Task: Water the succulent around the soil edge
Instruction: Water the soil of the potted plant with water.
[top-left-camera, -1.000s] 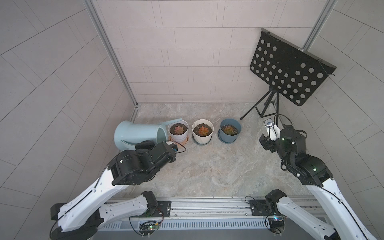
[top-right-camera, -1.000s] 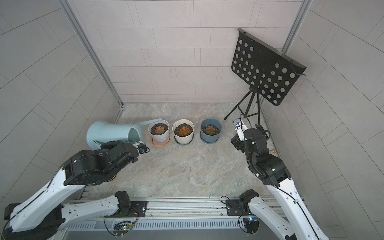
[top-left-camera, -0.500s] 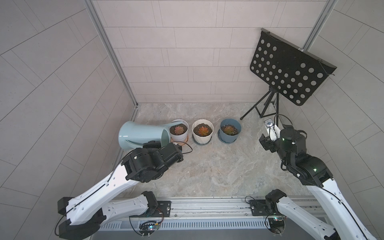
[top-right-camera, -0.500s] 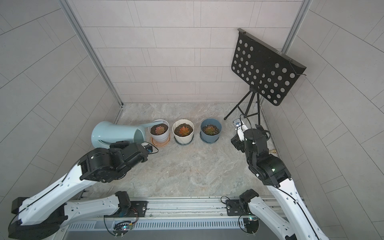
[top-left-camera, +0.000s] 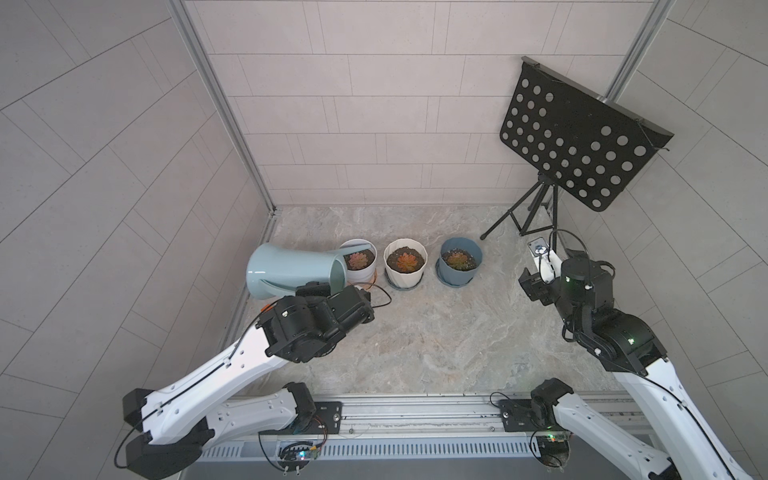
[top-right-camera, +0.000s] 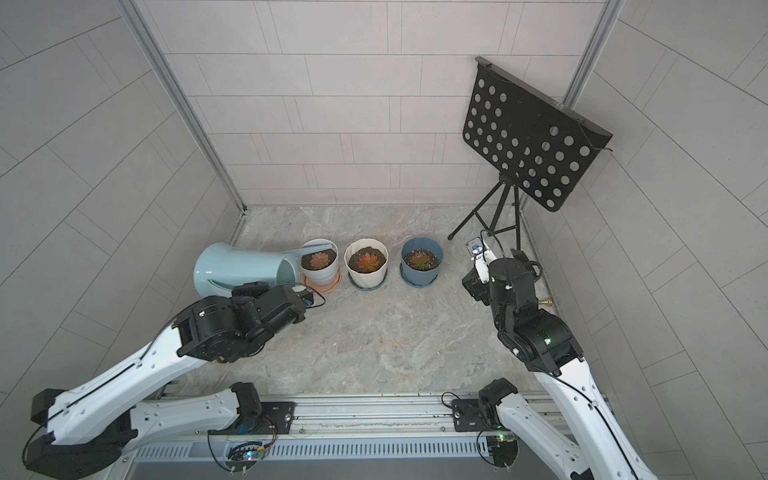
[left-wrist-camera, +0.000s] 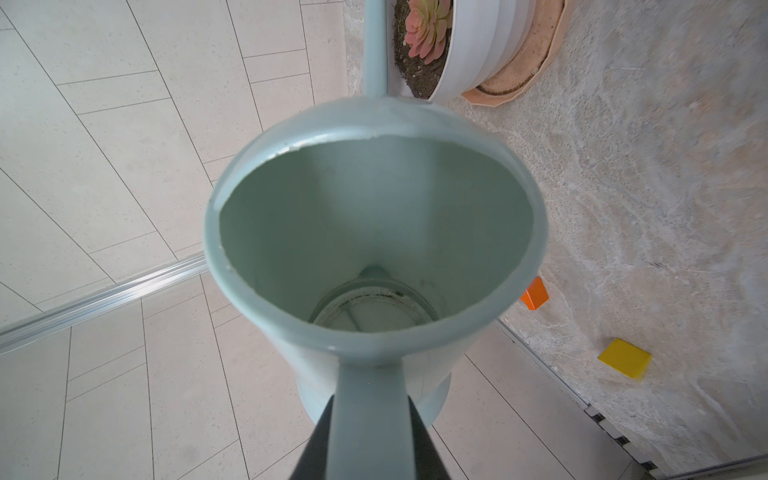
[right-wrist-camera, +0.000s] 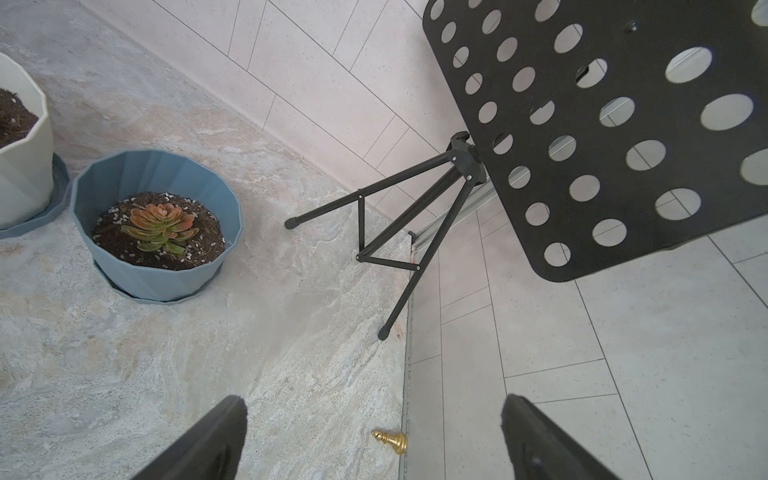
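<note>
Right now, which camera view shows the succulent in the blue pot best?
The right wrist view: the blue-pot succulent is close, whole and sharp. Both top views show it small. The left wrist view misses it.

Far to your right, a black music stand (top-left-camera: 582, 137) rises on three thin legs, its holed desk tilted. The feet rest on the marble tabletop (top-left-camera: 436, 345) close to the right wall. Ahead of you sits a cream pot (top-left-camera: 405, 279) and, just to its right but not touching, a blue pot (top-left-camera: 459, 277). Each stands on a bluish saucer (right-wrist-camera: 166, 297) and holds a reddish-green plant (right-wrist-camera: 160, 226). A small gold piece (right-wrist-camera: 390, 440) lies on its side at the tabletop's right edge. An orange block (left-wrist-camera: 535, 293) and a yellow block (left-wrist-camera: 624, 358) lie apart near the left edge.
</note>
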